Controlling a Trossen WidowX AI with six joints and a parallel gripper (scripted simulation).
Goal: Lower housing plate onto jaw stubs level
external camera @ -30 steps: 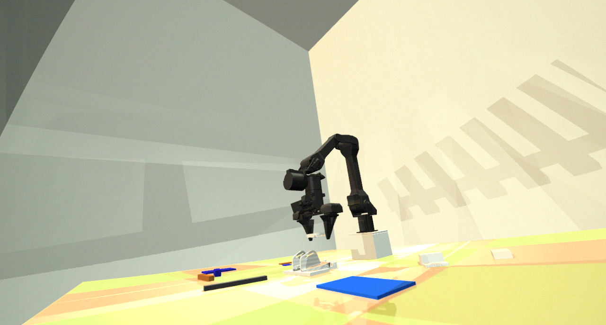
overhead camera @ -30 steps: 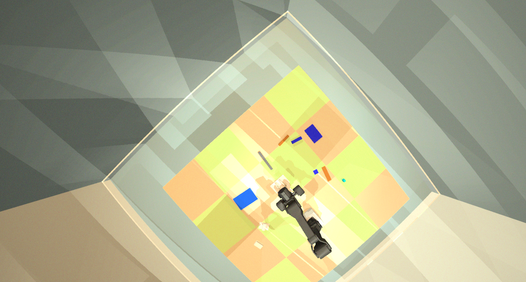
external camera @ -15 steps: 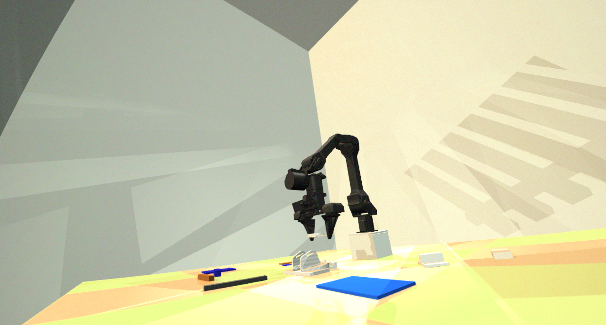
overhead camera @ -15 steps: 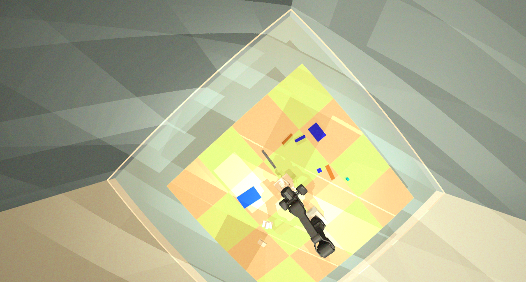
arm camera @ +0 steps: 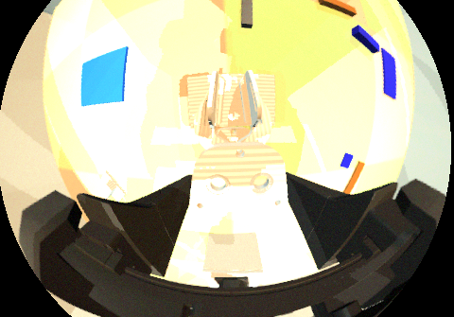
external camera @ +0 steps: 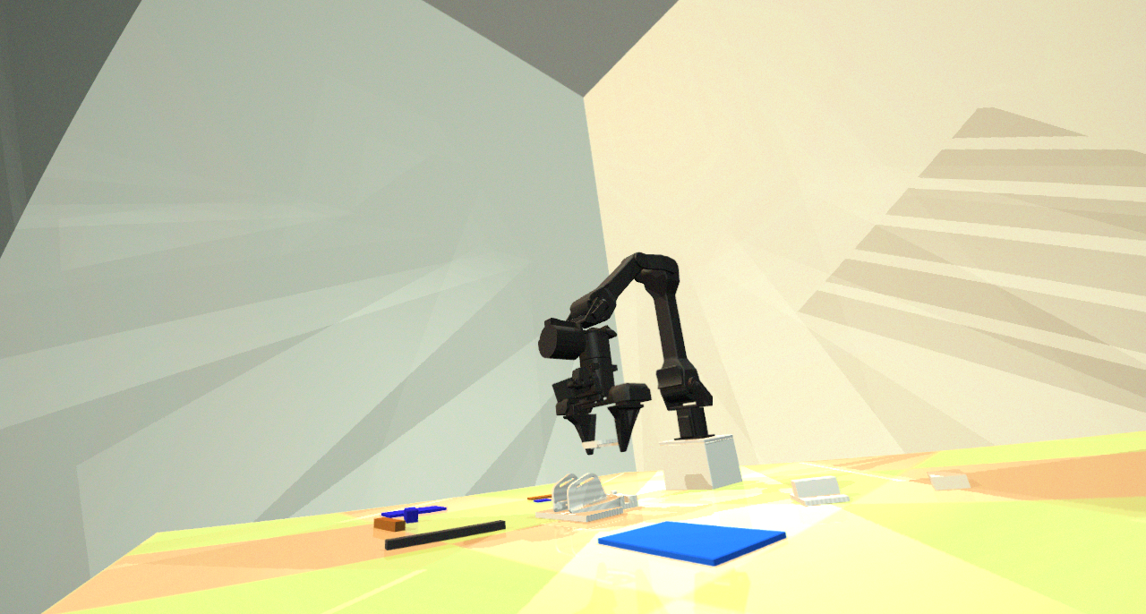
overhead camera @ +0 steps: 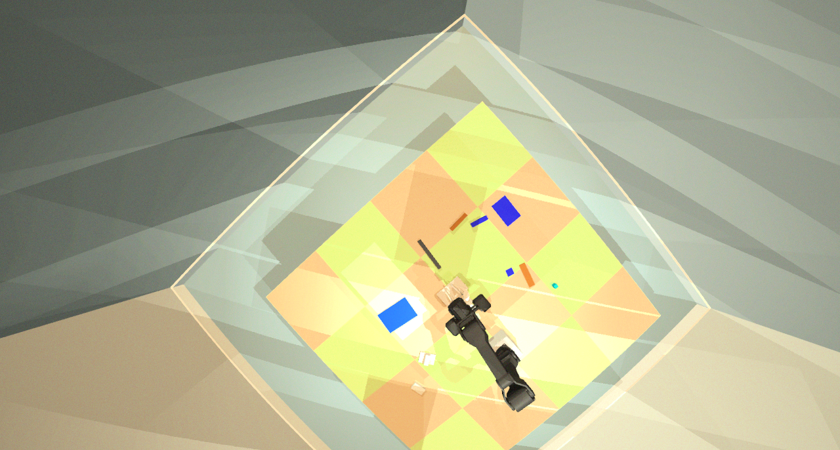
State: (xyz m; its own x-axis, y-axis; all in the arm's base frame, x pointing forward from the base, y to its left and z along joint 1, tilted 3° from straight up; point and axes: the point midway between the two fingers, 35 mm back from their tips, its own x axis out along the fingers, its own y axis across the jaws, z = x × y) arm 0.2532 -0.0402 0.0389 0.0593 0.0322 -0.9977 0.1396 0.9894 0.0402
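My gripper [external camera: 607, 450] [arm camera: 237, 178] is shut on the housing plate [external camera: 606, 443] [arm camera: 240, 166], a pale, thin plate with a rounded front edge and two large holes. The plate looks about level and is in the air, apart from the assembly. Below it, the assembly's pale ribbed base [overhead camera: 452, 290] [arm camera: 196, 101] lies on the table. The two slotted jaws [external camera: 585, 494] stand upright side by side on it; in the wrist view they are a left jaw [arm camera: 214, 101] and a right jaw [arm camera: 253, 96], just ahead of the plate. The jaw stubs and pins cannot be made out clearly.
A blue panel [overhead camera: 397, 315] [external camera: 691, 541] [arm camera: 104, 78] lies to one side of the assembly. A dark bar [overhead camera: 429, 254] [external camera: 445, 535] [arm camera: 247, 2] lies beyond it. Orange and blue blocks lie on the other side. A small white bracket [external camera: 818, 490] stands nearer the arm's white pedestal [external camera: 685, 464].
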